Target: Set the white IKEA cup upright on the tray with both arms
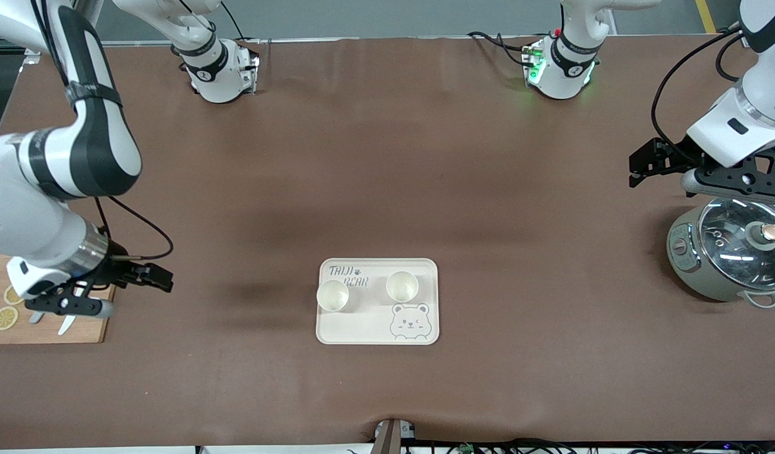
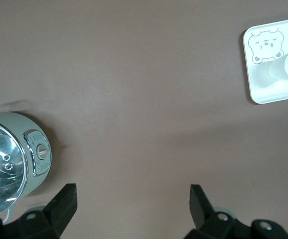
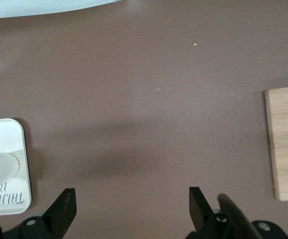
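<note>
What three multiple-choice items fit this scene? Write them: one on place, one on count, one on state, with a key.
1. Where do the cups stand?
A. On the tray
B. On the cutting board
C. In the pot

2. How many cups are on the tray?
A. One
B. Two
C. Three

3. How are the left gripper and right gripper?
A. Both shut on cups
B. One open, one shut
C. Both open and empty

Key: 1 A, both cups sit within the tray's rim; 2 B, the front view shows two upright cups; 3 C, each wrist view shows spread fingers with bare table between them, the left gripper above the pot, the right above the cutting board.
</note>
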`<state>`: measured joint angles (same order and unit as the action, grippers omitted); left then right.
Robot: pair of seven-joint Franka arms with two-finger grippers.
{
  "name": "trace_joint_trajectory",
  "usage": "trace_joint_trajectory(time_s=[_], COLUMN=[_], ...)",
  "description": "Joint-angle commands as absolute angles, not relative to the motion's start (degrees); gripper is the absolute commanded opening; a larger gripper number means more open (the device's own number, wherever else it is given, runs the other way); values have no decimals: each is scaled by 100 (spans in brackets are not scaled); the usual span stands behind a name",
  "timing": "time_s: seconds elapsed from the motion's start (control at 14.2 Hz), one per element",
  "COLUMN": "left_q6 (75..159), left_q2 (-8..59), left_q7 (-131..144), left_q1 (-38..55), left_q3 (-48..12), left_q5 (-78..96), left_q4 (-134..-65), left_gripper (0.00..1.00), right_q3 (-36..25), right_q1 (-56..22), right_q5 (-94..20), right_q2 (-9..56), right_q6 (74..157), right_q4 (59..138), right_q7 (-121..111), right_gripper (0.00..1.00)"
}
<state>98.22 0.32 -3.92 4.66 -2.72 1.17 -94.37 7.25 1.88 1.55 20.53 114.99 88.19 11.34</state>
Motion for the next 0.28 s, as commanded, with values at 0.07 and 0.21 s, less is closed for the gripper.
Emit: trace_joint_trajectory(time_s=[0.07,0.21], left_q6=[9853,9853], left_q2=[114,123], left_q7=[-299,-316], left_q1=[387,387], left_q3=[-369,-369], left_q5=[26,18], left_q4=[-9369,-9360], left_gripper=[100,100], right_q3=[861,861], right_q1=[536,615], right_q5=[185,150], right_q2=[1240,994], right_q6=[11401,11093], right_q4=[9571,9580], right_q7=[739,695], right_gripper=[100,100])
